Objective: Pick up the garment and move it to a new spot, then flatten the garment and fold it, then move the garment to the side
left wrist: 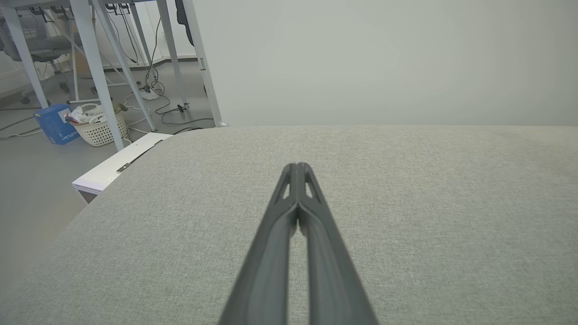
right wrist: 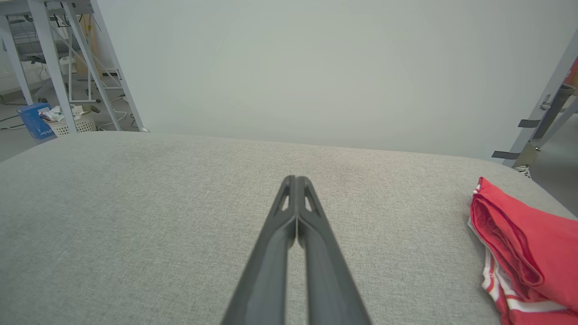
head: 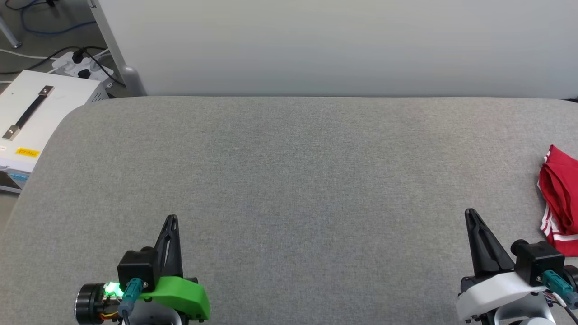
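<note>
Garment (head: 561, 198) lies folded, cut off at frame edge.

Head view: high, looking down and forward across the grey counter (head: 289, 171).
Left wrist view: low, close over the counter's left half, facing the far wall (left wrist: 384, 58).
Right wrist view: low, right half; shares the garment (right wrist: 524, 239) with the head view.

Garment (head: 562, 198) at 3 o'clock in head view: cut by right edge, bunched, folds hide most of it. In right wrist view it's at 4 o'clock, cut by right and bottom edges. Left hand (head: 171, 220) at 7 o'clock and right hand (head: 470, 212) at 5 o'clock: mounts cut by bottom edge. White box (head: 40, 117) at 9 o'clock cut by left edge; its yellow label (head: 27, 152) too small to read. Basket (left wrist: 100, 128) at 10 o'clock in left wrist view: contents too small to tell.
</note>
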You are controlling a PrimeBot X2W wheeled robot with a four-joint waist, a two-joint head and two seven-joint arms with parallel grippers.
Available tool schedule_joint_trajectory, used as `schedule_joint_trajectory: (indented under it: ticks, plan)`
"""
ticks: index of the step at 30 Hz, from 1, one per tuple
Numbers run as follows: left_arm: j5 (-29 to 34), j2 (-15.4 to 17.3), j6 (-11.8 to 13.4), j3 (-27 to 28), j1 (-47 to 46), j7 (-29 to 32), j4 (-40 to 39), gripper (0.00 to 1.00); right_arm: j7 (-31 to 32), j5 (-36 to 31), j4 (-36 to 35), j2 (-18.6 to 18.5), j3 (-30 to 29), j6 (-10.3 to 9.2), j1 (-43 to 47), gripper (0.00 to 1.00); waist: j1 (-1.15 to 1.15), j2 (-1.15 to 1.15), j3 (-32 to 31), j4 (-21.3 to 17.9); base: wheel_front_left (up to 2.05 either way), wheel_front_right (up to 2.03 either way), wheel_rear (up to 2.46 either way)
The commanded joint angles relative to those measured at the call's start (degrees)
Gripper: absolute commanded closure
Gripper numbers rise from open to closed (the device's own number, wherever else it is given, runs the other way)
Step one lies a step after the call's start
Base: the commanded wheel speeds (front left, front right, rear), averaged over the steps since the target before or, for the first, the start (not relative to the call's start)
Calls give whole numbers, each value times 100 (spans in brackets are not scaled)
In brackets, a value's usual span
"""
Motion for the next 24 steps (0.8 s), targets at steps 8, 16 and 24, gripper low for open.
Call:
schedule_joint_trajectory:
  ticks: [8, 16, 24]
  plan:
    - [93, -29, -38, 51, -89, 117, -58, 100, 113, -99, -10, 29, 22, -3, -118, 100, 0, 0, -12, -14, 0, 0, 0]
    - [125, -41, -52, 77, -101, 208, -88, 100, 205, -157, -11, 45, 28, -4, -146, 100, 0, 0, -24, -26, 0, 0, 0]
    - [158, -55, -66, 104, -115, 303, -119, 100, 299, -217, -12, 61, 35, -4, -174, 100, 0, 0, -36, -40, 0, 0, 0]
